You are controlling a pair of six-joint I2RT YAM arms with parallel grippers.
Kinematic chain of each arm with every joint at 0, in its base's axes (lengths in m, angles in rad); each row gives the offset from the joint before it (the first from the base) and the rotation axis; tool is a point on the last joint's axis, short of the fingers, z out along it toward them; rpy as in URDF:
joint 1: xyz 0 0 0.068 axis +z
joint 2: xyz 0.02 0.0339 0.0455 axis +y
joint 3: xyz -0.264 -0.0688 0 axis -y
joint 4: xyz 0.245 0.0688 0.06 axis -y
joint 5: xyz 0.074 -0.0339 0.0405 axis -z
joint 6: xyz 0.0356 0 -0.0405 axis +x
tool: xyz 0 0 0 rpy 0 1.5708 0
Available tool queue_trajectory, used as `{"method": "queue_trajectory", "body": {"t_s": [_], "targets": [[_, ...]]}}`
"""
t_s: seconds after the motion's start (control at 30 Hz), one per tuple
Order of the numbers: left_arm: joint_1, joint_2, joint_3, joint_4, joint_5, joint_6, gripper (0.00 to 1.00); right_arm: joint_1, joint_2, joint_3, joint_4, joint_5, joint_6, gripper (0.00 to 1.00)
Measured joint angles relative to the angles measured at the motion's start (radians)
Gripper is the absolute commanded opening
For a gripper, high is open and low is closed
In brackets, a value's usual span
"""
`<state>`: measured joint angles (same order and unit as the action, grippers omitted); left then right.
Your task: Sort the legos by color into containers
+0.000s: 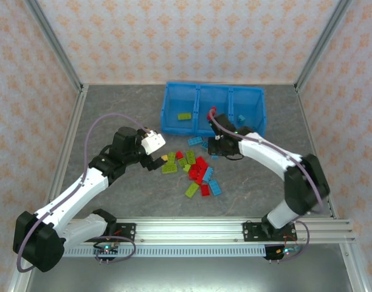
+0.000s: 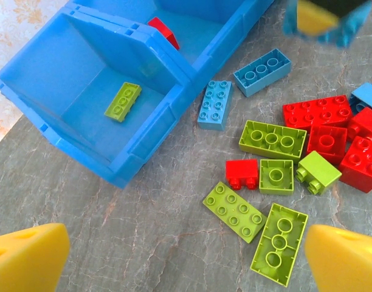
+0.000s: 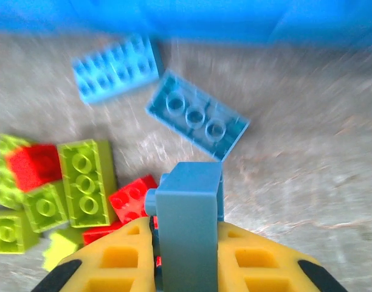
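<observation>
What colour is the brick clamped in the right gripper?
Light blue; the brick shows best in the right wrist view.

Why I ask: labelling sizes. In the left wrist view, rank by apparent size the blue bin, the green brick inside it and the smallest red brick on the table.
Largest: blue bin.
Then green brick and smallest red brick, about alike; the red one lies nearer the camera, so unranked.

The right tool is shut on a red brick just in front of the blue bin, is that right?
Not quite. The right tool is shut on a light blue brick, not a red one, as the right wrist view shows. It does sit just in front of the blue bin.
</observation>
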<state>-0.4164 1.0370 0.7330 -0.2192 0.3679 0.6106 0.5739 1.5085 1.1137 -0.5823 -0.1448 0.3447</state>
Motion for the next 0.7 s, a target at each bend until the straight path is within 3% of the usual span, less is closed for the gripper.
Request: {"method": "queue_trajectory", "body": {"t_s": [0.1, 0.23, 0.4, 0.6, 0.7], "targets": [[0.000, 0.000, 0.000, 0.000, 0.000, 0.000, 1.00, -0.027, -0.117, 0.022, 0.021, 0.099, 0.000, 0.17], [0.000, 0.000, 0.000, 0.000, 0.000, 0.000, 1.00, -0.182, -0.134, 0.106, 0.085, 0.176, -0.002, 0.17], [0.000, -0.010, 0.000, 0.000, 0.000, -0.001, 1.00, -0.342, 0.106, 0.281, 0.143, 0.190, -0.013, 0.17], [-0.001, -0.015, 0.000, 0.000, -0.003, -0.003, 1.00, -0.390, 0.400, 0.426, 0.145, 0.164, -0.012, 0.20], [-0.001, -0.015, 0.000, 0.000, -0.006, -0.003, 1.00, -0.411, 0.504, 0.498, 0.119, 0.138, 0.002, 0.30]]}}
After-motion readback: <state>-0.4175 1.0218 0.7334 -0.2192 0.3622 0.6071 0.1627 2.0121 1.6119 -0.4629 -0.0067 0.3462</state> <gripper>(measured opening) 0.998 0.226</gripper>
